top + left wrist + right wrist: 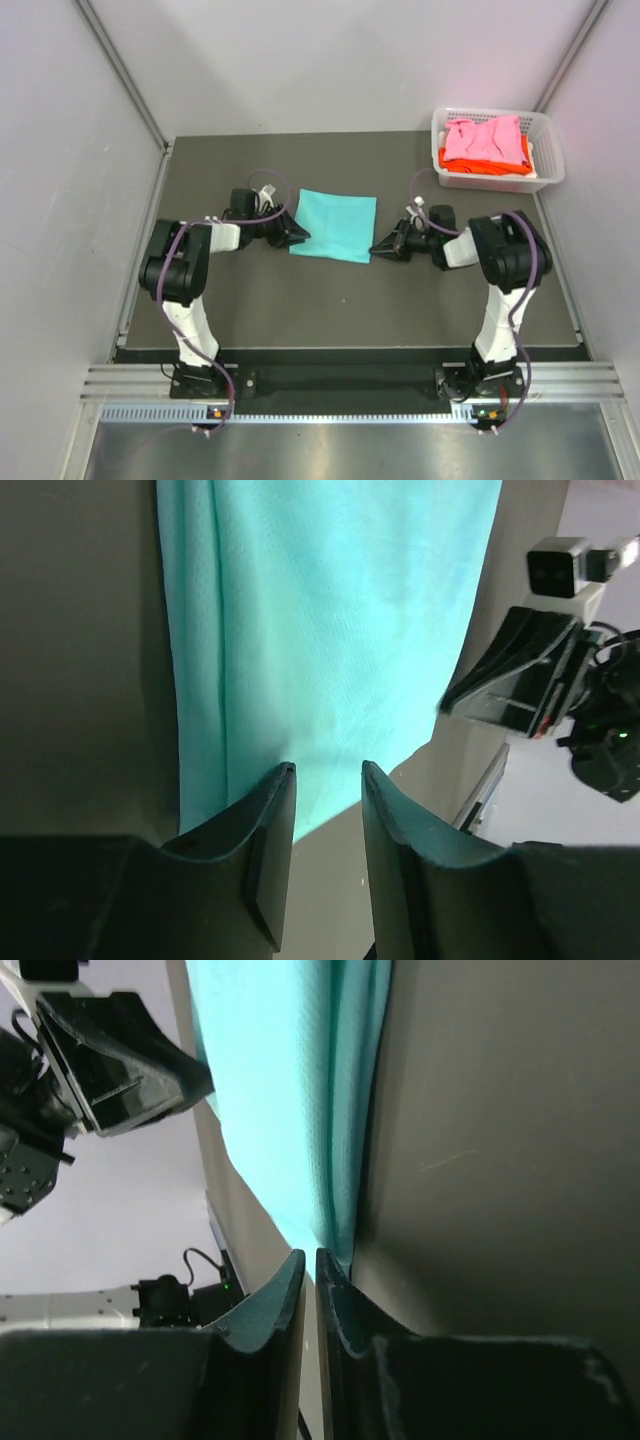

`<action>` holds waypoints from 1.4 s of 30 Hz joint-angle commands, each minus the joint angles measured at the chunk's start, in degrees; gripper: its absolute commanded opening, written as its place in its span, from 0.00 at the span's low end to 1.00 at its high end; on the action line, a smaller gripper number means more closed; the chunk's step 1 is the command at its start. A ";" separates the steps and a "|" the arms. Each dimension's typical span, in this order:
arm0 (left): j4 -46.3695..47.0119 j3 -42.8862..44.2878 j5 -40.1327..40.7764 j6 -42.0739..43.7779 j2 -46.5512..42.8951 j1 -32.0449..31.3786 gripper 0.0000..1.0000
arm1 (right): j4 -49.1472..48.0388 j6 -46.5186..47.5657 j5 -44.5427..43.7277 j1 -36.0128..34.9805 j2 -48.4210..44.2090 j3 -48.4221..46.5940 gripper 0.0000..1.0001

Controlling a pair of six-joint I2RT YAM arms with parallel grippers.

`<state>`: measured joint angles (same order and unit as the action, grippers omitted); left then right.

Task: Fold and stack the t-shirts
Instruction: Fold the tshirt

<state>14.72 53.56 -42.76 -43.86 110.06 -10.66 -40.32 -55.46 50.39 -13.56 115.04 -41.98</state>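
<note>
We log teal t-shirt folded, centre; pink t-shirt, orange t-shirt pending, upper right. Left gripper: jaws open; right gripper: jaws closed, apparently empty.

No legible text, label, brand name, number or sign to be read in any of the three views.

The top view has soft, even light from above, and the dark surface carries only faint shadows. At the far right the pink t-shirt is overexposed and seems to glow. In the wrist views the teal t-shirt is bright, with its weave visible. The left pincer and right pincer are dark, slightly blurred shapes. The white background behind them is washed out.
</note>
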 commanded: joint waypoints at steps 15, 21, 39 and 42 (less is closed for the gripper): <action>32.20 -0.05 -1.97 -21.09 5.76 0.46 0.39 | -10.44 -10.97 -7.58 -4.98 2.89 -15.04 0.11; 34.94 12.78 -1.45 -22.24 16.76 0.81 0.39 | -11.82 -14.51 -9.43 -3.76 14.32 -25.85 0.10; -11.83 47.30 1.18 -4.86 31.36 5.91 0.41 | 47.71 16.86 -18.22 4.16 20.31 -60.46 0.12; -26.51 51.28 7.48 2.88 26.63 7.05 0.47 | 58.47 25.64 -22.24 4.51 16.98 -67.24 0.14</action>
<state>9.45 100.25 -42.09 -51.75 140.99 -5.43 3.11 -41.93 32.38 -9.69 136.03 -101.25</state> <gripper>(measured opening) 0.453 0.137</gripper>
